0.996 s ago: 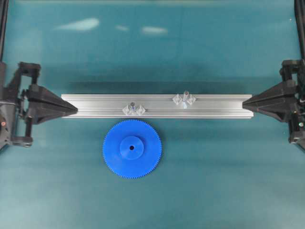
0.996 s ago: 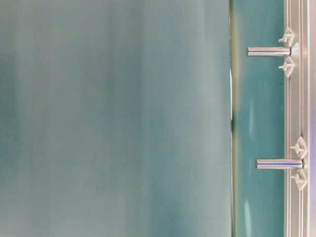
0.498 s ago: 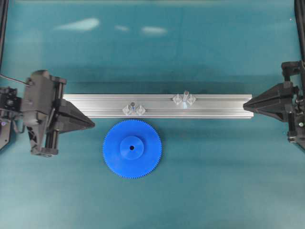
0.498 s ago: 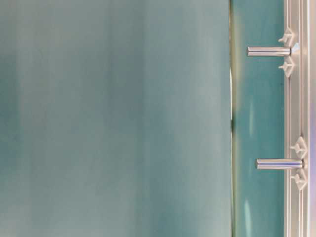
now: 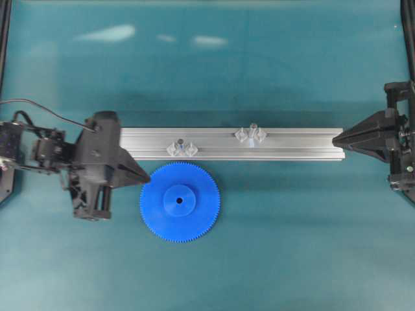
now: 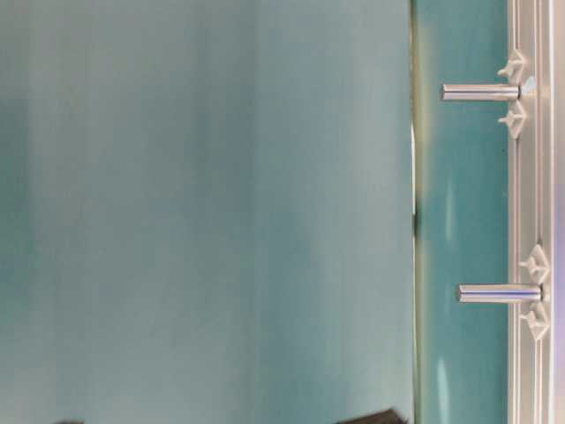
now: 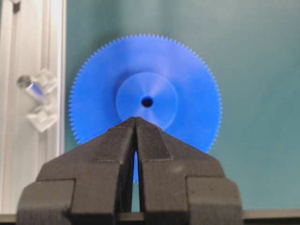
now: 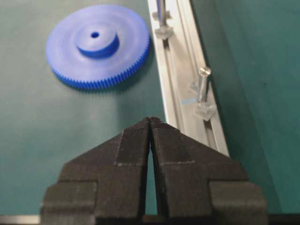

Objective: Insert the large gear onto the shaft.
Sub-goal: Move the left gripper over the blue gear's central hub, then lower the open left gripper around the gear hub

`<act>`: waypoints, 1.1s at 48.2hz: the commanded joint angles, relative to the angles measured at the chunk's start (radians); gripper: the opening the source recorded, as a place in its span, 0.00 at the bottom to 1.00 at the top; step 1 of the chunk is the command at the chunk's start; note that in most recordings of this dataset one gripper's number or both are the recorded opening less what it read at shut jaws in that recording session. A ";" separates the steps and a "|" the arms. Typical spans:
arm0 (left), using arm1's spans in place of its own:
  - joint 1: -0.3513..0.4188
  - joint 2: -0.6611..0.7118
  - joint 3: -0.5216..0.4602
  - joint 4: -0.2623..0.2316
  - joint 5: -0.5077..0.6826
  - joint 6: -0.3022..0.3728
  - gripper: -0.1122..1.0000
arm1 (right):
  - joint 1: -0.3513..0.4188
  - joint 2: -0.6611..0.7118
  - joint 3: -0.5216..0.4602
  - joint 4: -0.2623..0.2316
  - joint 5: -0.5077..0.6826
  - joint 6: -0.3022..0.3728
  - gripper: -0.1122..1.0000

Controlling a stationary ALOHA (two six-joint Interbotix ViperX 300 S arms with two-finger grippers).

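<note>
Risk: left fingers point(image 7: 136, 123) pressed together, empty; unless spread before descent, tips would shove big flat blue plastic toothed gear point(image 5: 179, 202) across teal table point(image 5: 292, 246). Gear lies flat just ahead of left tips, thin silvery upright shaft point(image 5: 181, 144) beyond on aluminium rail point(image 5: 292, 144). Right fingers point(image 8: 150, 123) also pressed together, empty, well apart from gear.

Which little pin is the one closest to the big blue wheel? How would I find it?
Find the long silver rail across the green table. Two small upright pins stand on it, each between clear diamond tabs. Yours is the left pin, just above the blue gear; the other pin sits further right.
</note>
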 commanded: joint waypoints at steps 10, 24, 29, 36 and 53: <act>-0.018 0.104 -0.086 0.002 -0.003 -0.006 0.11 | -0.003 0.011 0.009 0.000 0.000 0.009 0.18; -0.034 0.206 -0.150 0.003 0.043 -0.044 0.11 | -0.005 0.009 0.011 0.000 0.023 0.009 0.18; -0.041 0.242 -0.173 0.003 0.071 -0.044 0.11 | -0.005 0.009 0.011 0.000 0.025 0.009 0.18; -0.041 0.281 -0.206 0.003 0.114 -0.044 0.11 | -0.005 0.011 0.011 0.002 0.025 0.009 0.18; -0.041 0.377 -0.327 0.003 0.287 -0.044 0.11 | -0.003 0.009 0.015 0.002 0.025 0.009 0.18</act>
